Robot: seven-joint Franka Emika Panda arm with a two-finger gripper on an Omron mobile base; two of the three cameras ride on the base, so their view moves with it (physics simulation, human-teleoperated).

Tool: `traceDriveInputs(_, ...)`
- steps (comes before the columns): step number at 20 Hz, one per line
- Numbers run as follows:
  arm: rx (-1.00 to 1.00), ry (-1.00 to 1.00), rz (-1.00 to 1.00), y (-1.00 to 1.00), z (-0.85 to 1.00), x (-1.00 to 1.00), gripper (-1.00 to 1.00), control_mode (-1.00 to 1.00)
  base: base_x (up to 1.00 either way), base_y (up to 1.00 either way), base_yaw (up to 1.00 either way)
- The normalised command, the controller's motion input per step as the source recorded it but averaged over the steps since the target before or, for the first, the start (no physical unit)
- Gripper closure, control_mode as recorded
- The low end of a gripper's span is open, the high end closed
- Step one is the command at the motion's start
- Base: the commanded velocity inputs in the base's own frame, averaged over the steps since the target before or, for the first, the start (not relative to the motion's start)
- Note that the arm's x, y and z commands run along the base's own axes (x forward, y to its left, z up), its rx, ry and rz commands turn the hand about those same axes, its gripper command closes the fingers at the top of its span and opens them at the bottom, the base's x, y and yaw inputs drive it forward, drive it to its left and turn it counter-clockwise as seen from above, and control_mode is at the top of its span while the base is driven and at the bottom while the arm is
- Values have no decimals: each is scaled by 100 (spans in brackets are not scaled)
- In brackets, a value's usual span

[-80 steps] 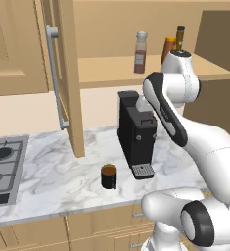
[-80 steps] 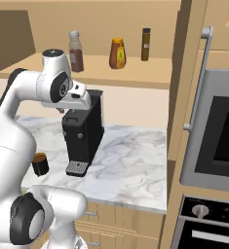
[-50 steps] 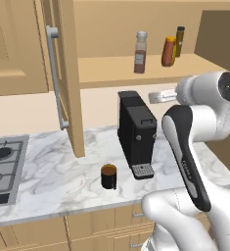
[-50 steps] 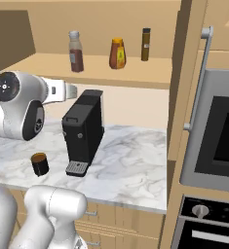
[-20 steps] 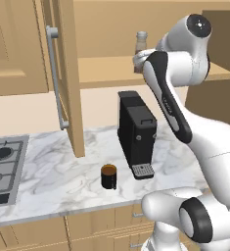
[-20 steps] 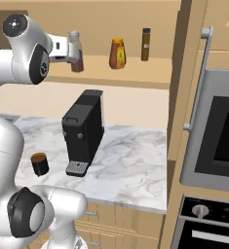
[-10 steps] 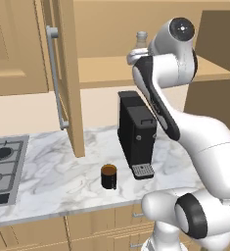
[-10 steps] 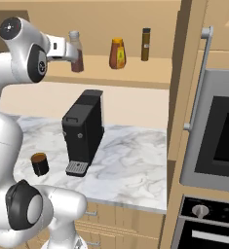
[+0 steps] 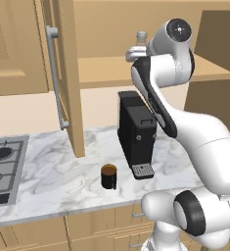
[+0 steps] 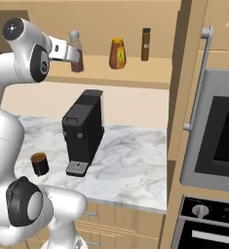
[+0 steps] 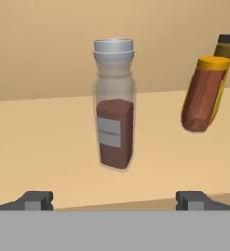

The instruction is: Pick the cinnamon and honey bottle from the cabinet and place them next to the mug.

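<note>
Three containers are seen on the cabinet shelf: cinnamon, honey bottle, thin dark bottle. The gripper is spread wide, grasping nothing, before the cinnamon.

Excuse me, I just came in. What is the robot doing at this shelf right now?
The robot arm is reaching up to the cabinet shelf, with its open gripper lined up on the cinnamon jar but not touching it. The jar stands upright on the shelf, and the honey bottle stands beside it with a thin dark bottle further along. Down on the counter, the mug sits next to the coffee machine. Nothing is picked up.
</note>
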Motion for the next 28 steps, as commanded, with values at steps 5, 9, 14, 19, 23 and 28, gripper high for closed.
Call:
traceDriveInputs(5, 9, 0, 8, -24, 0, 0, -100, -100, 0, 0, 0)
traceDriveInputs(9, 1, 0, 10, -12, 0, 2, -100, -100, 0, 0, 0)
traceDriveInputs(14, 0, -1, 1, 8, -2, 11, -100, -100, 0, 0, 0)
traceDriveInputs(19, 0, -1, 0, 23, -4, 17, -100, -100, 0, 0, 0)
traceDriveInputs(23, 0, 0, -2, 14, 0, 15, -100, -100, 0, 0, 0)
traceDriveInputs(28, 0, 0, -10, 0, -2, 6, -100, -100, 0, 0, 0)
